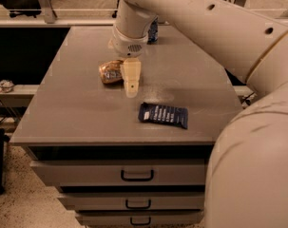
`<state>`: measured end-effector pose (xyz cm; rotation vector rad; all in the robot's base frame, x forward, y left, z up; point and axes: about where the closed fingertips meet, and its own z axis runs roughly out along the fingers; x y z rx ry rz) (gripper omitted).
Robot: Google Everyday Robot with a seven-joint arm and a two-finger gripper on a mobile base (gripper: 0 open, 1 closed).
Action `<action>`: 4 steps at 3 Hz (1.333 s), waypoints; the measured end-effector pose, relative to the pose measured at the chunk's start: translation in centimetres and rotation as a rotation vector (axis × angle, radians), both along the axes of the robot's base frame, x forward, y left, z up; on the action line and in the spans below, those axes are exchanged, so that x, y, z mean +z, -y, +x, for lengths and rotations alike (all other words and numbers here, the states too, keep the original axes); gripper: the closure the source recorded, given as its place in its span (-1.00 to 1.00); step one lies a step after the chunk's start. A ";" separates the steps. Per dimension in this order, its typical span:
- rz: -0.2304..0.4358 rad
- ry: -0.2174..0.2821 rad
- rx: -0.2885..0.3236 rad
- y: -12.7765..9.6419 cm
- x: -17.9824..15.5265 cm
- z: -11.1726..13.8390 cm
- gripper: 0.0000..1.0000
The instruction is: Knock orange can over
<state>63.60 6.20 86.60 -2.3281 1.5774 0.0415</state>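
A: Where is the gripper [130,80]?
B: It hangs low over the table [77,113], just beside the orange can [110,72]. It covers the can's right end, so I can't see that part.
A: And the dark blue can [153,31] at the back?
B: The arm [205,23] hides most of it. Only a thin strip shows.
A: Can you read the white words on the dark packet [163,115]?
B: No, they are too small.
A: What gets cut off?
B: The arm runs off the top and right edges, and the lowest drawer [105,218] is cut by the bottom edge. The arm also hides the table's far right corner
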 end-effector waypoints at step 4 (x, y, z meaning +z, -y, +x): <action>0.585 -0.150 -0.266 7.3 4.5 0.7 -1.00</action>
